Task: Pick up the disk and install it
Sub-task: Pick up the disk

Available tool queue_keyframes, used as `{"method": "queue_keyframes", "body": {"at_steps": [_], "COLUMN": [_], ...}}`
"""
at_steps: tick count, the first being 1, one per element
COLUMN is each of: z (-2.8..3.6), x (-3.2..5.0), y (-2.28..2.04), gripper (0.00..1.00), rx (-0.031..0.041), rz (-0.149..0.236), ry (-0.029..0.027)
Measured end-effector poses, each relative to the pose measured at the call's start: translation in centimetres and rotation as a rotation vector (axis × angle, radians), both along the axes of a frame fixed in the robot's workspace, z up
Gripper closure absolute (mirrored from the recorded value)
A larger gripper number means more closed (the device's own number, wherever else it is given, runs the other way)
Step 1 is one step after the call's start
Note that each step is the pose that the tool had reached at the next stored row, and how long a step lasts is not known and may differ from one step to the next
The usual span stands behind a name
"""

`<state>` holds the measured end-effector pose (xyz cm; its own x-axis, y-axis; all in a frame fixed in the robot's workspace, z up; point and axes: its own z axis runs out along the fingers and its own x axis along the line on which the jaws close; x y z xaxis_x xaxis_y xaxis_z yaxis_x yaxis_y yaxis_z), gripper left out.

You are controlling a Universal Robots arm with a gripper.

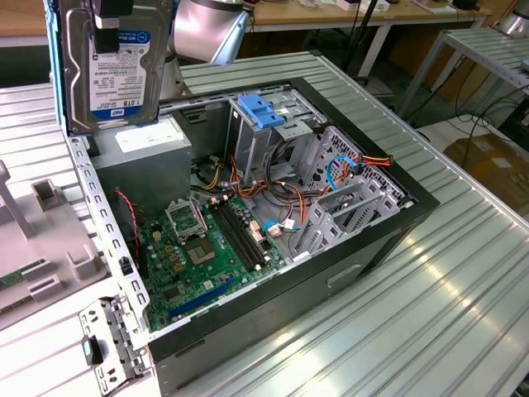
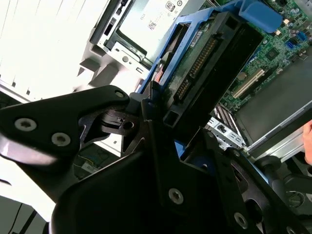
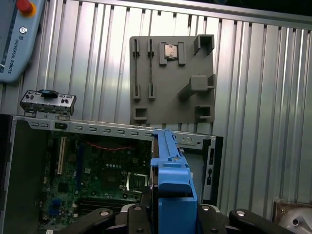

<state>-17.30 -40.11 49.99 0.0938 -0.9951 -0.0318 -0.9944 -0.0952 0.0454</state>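
Note:
The disk [image 1: 116, 70], a silver hard drive with a label in a bright blue carrier, hangs upright above the case's back corner at the exterior view's left. My gripper [image 1: 107, 21] is shut on its upper end. In the second wrist view the disk's connector edge and blue rail [image 2: 209, 53] stick out from between the black fingers [image 2: 122, 124]. The first wrist view looks down the carrier's blue edge [image 3: 170, 175], with the gripper [image 3: 173, 217] clamped around it above the open computer case [image 3: 29, 124].
The open case [image 1: 397, 223] lies on a ribbed metal table, showing the motherboard [image 1: 198, 248], power supply [image 1: 145, 157], cables, and a metal drive cage topped by a fixed blue bracket [image 1: 260, 112]. A grey fixture plate [image 3: 170, 78], a metal I/O bracket [image 3: 47, 102] and a teach pendant [image 3: 14, 44] lie beside it.

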Motion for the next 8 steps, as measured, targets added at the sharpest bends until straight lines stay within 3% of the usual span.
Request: {"method": "queue_keyframes", "body": {"at_steps": [8], "z": [-0.01], "x": [0.41], "y": [-0.29], "gripper": [0.64], "rx": [0.0001], "rz": [0.000], "ry": [0.0000]}}
